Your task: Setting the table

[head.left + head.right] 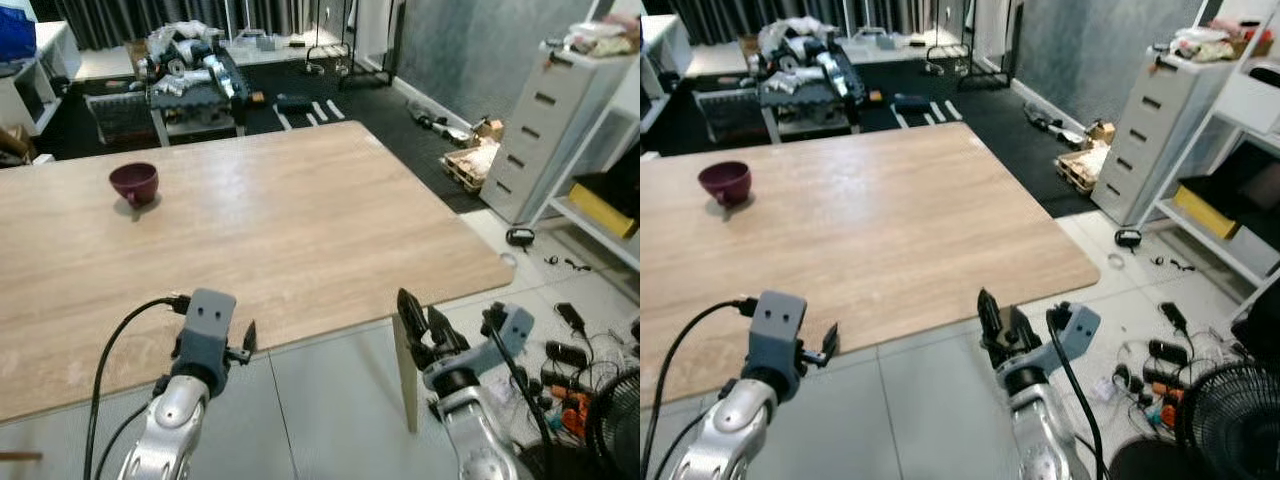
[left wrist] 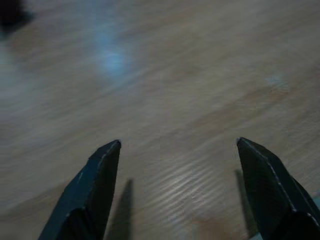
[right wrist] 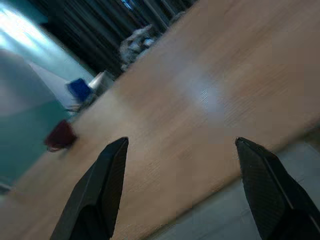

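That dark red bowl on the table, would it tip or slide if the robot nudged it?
The bowl seems to narrow to a small foot under a wider rim, so a push near the rim might rock it. The wooden table looks smooth, so a low push would probably slide it. It looks rigid, possibly ceramic, so likely breakable.

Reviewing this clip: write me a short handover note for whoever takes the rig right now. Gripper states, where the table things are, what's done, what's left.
Left gripper: open, holding nothing, at the near edge of the wooden table.
Right gripper: open, holding nothing, just off the near edge, further right, pointed across the tabletop.
Things: one dark red bowl stands upright on the far left part of the table, well away from both grippers. No other tableware can be seen on it.
Done: at most the bowl is placed.
Left: everything else of the setting; nothing to lay is in hand, so it likely has to be fetched first.
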Available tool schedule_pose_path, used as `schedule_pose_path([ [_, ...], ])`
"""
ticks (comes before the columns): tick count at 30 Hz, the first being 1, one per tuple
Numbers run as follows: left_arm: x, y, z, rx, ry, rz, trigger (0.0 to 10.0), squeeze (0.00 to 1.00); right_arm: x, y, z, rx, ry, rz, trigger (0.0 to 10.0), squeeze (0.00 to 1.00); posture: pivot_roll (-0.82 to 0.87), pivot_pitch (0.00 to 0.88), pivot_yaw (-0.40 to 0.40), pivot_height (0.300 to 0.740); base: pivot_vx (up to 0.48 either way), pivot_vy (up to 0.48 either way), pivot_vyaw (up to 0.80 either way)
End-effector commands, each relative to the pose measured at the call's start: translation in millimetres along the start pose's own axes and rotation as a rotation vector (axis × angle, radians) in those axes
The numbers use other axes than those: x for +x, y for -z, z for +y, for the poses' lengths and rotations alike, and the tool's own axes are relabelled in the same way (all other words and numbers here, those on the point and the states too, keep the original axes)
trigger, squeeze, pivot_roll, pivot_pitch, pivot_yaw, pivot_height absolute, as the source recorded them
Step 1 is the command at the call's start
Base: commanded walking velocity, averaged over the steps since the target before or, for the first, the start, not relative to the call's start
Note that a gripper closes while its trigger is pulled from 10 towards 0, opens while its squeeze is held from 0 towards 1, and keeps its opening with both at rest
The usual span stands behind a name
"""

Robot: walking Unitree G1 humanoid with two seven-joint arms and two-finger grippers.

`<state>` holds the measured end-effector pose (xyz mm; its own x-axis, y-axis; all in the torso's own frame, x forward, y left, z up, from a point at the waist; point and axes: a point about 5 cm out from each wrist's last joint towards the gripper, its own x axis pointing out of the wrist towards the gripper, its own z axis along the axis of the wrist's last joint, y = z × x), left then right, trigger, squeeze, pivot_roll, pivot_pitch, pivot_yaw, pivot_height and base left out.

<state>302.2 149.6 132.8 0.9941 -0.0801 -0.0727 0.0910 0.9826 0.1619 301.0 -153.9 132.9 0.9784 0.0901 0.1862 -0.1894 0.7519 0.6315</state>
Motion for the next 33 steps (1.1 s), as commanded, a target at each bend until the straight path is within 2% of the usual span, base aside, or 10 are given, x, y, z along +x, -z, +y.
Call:
schedule_pose_path([
  [1,-2.4,8,0.7,0.003,-0.009,0.033,10.0,0.0,-3.7,5,-2.0,0.016,0.013,0.018,10.0,0.0,0.08,0.057,0.057,0.74,0.0,0.0,0.78],
  [9,0.2,1,4.9,0.011,-0.026,0.006,10.0,0.0,-2.9,4,-1.9,0.015,0.013,0.016,10.0,0.0,0.08,0.059,0.056,0.74,0.0,0.0,0.78],
  [21,13.7,-36,27.2,0.053,-0.095,-0.126,10.0,0.0,4.8,-7,-0.9,0.016,0.034,-0.032,10.0,0.0,0.09,0.059,0.052,0.74,0.068,0.06,0.75],
  [27,19.3,-40,37.3,0.045,-0.153,-0.122,10.0,0.0,9.9,-11,7.0,-0.038,0.005,-0.043,10.0,0.0,0.09,0.059,0.051,0.74,0.348,0.33,0.0],
  [33,20.3,-40,39.2,0.046,-0.163,-0.118,10.0,0.0,9.5,-10,7.9,-0.057,-0.002,-0.039,10.0,0.0,0.09,0.059,0.051,0.74,0.35,0.329,0.0],
])
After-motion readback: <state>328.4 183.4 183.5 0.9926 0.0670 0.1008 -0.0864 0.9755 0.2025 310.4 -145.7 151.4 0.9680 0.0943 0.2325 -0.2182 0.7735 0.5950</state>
